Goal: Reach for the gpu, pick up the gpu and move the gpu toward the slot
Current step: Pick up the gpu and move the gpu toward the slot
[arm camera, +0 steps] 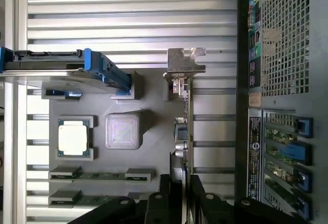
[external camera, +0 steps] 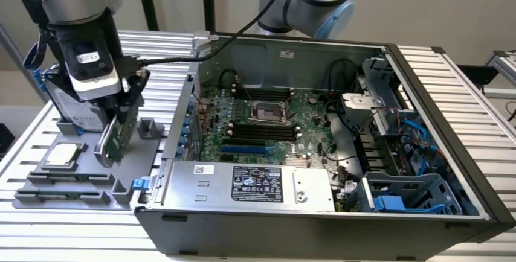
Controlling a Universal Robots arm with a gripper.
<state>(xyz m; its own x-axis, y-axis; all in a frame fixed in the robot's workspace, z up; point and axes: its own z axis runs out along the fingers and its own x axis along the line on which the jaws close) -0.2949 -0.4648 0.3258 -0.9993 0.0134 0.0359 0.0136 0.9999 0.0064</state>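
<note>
Two views split the facts between them.

Exterior view: the black two-finger gripper (external camera: pixel 121 112) on the silver-and-grey arm hangs over a grey moulded parts tray (external camera: pixel 133 156) at the exterior view's left. The tray sits just beside an open black-and-silver computer case (external camera: pixel 322 232). The gripper has the gpu (external camera: pixel 113 138), a thin flat green circuit-board card, by its upper edge. The card is tilted, with its lower end down at the tray. Cannot tell whether it has cleared its holder. It is outside the case, well apart from the motherboard.

Wrist view: the gpu (arm camera: pixel 184 126) shows edge-on as a thin line. Its narrow silver metal bracket (arm camera: pixel 185 66) is at the end away from the gripper (arm camera: pixel 180 185). The black fingers (arm camera: pixel 165 188) are drawn in against both faces of the card, clamped on it. This view also shows the case's perforated rear panel (arm camera: pixel 287 55).

Tray contents:
- a boxy silver hard drive with blue rails (arm camera: pixel 66 69), standing on edge at one end
- a small square silver processor chip (arm camera: pixel 75 138) in a square pocket
- a raised square grey block (arm camera: pixel 123 130) beside the chip
- two green memory sticks (arm camera: pixel 102 174) lying in long grooves

Case contents, exterior view:
- a green motherboard (external camera: pixel 310 120) with a square metal socket (external camera: pixel 264 112) and a blue slot (external camera: pixel 244 151)
- a silver power supply box with a black label (external camera: pixel 250 183) along the near wall
- a grey drive cage (external camera: pixel 403 198) with blue latches at the exterior view's right
</note>
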